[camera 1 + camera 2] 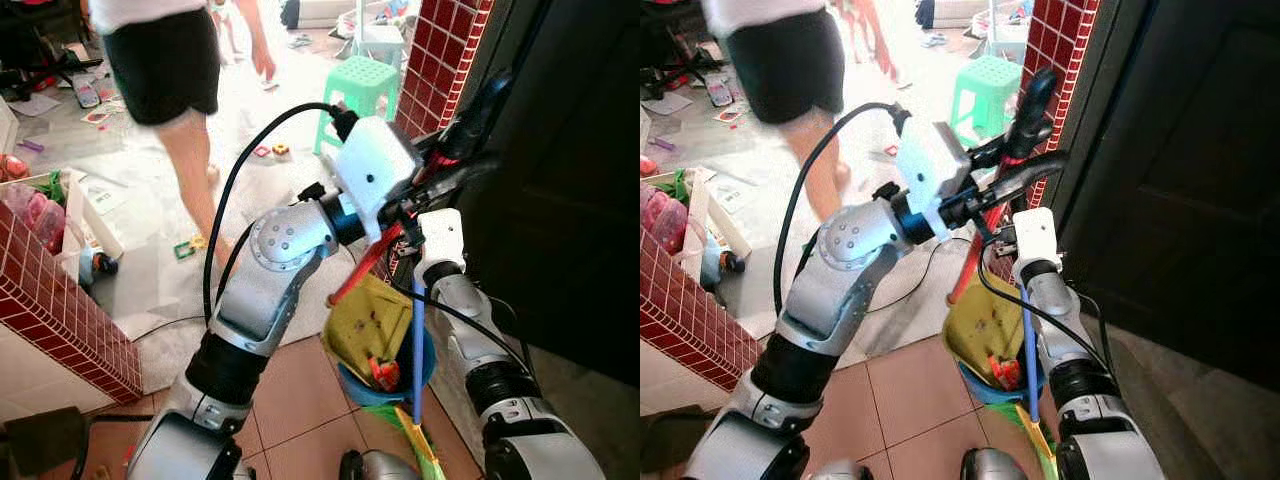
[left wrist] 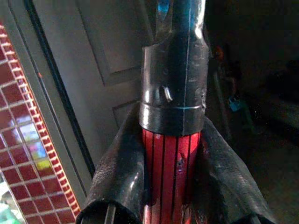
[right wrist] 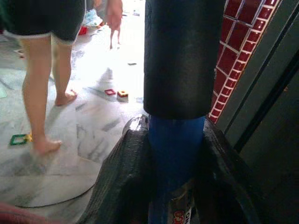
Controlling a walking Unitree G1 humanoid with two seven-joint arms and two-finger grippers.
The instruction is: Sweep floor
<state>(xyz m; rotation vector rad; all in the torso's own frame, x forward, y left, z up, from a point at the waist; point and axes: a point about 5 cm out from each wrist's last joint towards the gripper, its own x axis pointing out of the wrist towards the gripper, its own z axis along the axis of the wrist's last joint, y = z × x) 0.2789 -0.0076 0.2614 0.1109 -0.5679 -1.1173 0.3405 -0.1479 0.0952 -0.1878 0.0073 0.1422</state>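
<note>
By the dark door, my left gripper (image 2: 173, 186) is clamped on the red dustpan handle (image 2: 170, 163), my right gripper (image 3: 175, 182) on the blue broom handle (image 3: 175, 140); I judge I'm fetching tools, next lifting both clear.

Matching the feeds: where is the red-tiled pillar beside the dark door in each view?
Left eye view: red-tiled pillar at the top, right of centre, just right of the green plastic stool.
Right eye view: top centre.
Left wrist view: beside the red ribbed handle, against the door frame.
Right wrist view: next to the blue handle.
Shared landmark: the dark door adjoining it.
</note>
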